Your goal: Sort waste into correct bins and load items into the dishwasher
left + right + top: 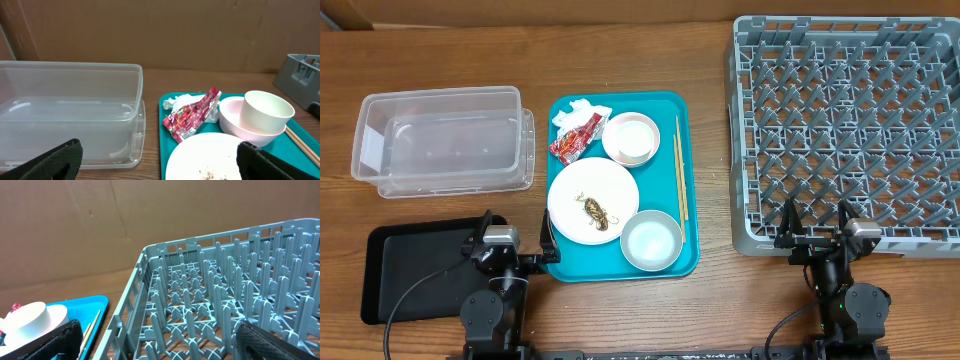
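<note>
On teal tray (pixel 665 105): plate (pixel 575 190) w/ food scrap (pixel 597 211), wrapper (pixel 575 138); L gripper (pixel 515 235) & R gripper (pixel 815 228) jaws wide apart, empty.

Overhead cam top-down; wrist cams low, share tray (pixel 665 102).

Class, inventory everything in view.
clear plastic tub: 1, clear, back-left
flat shallow bin: 1, black, front-left
plastic dish rack: 1, grey, right
serving tray: 1, teal, centre
round plate: 1, white, tray
food scrap: 1, brown, plate
small bowl: 1, pink, tray
small cup: 1, white, in pink bowl
larger bowl: 1, whitish, tray
wooden chopsticks: 2, tan, tray
crinkled snack wrapper: 1, red, tray
crumpled tissue: 1, white, tray
left gripper, right gripper: 2, black, front, open
</note>
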Robot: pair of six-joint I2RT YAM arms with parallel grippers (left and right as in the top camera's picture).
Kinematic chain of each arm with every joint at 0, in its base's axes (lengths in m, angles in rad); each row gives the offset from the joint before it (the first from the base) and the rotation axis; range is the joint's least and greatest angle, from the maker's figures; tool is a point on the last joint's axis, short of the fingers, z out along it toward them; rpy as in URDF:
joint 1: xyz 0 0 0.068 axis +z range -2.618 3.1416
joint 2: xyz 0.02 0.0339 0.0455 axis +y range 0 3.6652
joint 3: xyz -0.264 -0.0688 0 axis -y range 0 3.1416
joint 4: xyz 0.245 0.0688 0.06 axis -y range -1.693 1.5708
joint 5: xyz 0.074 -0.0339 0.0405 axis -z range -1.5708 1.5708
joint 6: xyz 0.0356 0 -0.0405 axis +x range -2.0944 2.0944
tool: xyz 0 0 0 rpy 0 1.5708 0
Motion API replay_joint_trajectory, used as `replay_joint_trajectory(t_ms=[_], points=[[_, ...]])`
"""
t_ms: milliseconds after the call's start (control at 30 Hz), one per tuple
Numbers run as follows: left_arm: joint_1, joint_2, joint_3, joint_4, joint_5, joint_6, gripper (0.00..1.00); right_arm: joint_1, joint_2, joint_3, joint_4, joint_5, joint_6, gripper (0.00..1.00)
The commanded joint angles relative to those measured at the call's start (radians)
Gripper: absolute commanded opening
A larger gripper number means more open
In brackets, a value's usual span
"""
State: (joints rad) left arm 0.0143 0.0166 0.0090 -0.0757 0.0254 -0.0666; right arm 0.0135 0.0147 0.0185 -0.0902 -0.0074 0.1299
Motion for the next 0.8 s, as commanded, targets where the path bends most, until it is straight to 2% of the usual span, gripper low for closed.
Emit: replay_joint_trajectory(t_ms=[0,767], points=[[-0.003,-0.013,-0.004,-0.002,-0.007,0.026,1.00,-0.005,-0.012,-0.011,0.006,0.011,-0.004,1.00],[-0.004,-0.013,-0.004,0.003,0.021,0.000,1.00,-0.005,-0.012,-0.011,0.006,0.011,-0.004,1.00]])
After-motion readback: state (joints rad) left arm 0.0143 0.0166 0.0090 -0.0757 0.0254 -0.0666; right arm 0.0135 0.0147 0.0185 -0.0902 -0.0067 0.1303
